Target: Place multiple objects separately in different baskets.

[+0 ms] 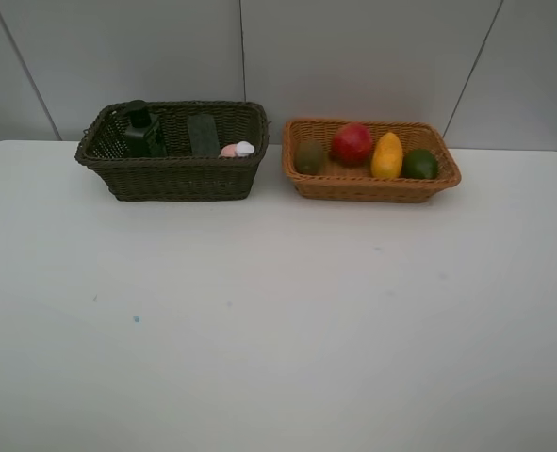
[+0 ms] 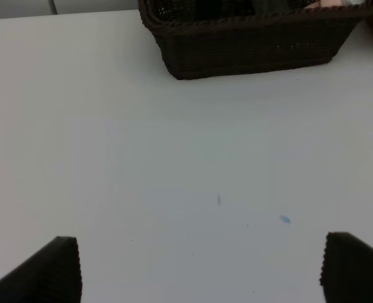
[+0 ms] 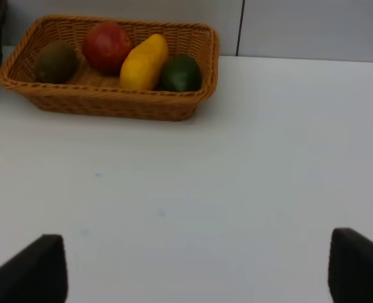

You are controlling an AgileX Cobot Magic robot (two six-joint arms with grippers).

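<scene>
Black ribbed fingers of left gripper (image 2: 199,268) spread wide, empty, over bare white table (image 2: 173,177). Right gripper (image 3: 195,268) likewise wide apart, holding nothing. Beyond: dark basket (image 1: 174,174) holds pump bottle (image 1: 141,130), eraser block (image 1: 203,134), pink bottle (image 1: 236,149). Orange basket (image 1: 372,184) holds kiwi (image 1: 309,156), pomegranate (image 1: 352,143), mango (image 1: 387,155), lime (image 1: 420,164), touching in row. Fruit likely light, smooth, rounded; grip across middle. Bottle: grip body, not pump.
</scene>
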